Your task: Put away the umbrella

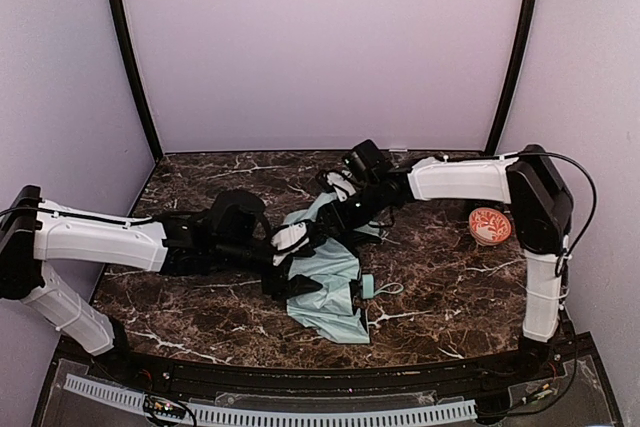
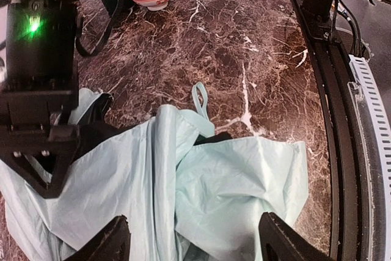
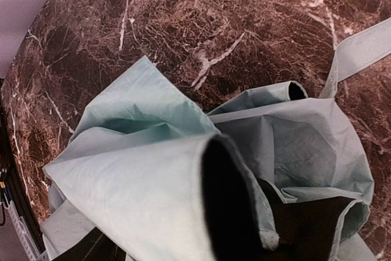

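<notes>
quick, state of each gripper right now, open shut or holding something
left gripper: open, set wide over the umbrella fabric, not clamped on it.
right gripper: cannot tell, bunched umbrella fabric hides how it stands.

Robot lab test cell, not a home. Plain lilac panels (image 1: 320, 47) and black posts (image 1: 130, 57) box in the marble-look table (image 1: 200, 317) beyond the left gripper (image 2: 195, 242). Slotted cable duct (image 1: 270, 412) runs along the front of it.
</notes>
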### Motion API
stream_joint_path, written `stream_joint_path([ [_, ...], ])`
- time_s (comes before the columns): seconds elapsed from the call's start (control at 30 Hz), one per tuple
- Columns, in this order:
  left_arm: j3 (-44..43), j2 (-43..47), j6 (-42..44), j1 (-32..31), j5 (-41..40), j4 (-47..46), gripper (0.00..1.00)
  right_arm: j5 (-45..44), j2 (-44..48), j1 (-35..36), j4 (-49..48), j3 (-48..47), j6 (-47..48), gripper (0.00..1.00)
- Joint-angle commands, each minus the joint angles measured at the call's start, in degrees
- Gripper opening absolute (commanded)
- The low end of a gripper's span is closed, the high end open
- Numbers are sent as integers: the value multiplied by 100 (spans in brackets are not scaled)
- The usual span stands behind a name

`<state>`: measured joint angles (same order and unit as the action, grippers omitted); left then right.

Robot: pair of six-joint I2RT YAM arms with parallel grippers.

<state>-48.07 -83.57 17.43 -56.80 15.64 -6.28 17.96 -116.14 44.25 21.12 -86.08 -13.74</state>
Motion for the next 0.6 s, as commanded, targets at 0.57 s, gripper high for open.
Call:
stream_joint_path([
  [0.57, -738, -207, 395, 90, 584, 973, 75, -83, 262, -118, -99, 759, 216, 70],
])
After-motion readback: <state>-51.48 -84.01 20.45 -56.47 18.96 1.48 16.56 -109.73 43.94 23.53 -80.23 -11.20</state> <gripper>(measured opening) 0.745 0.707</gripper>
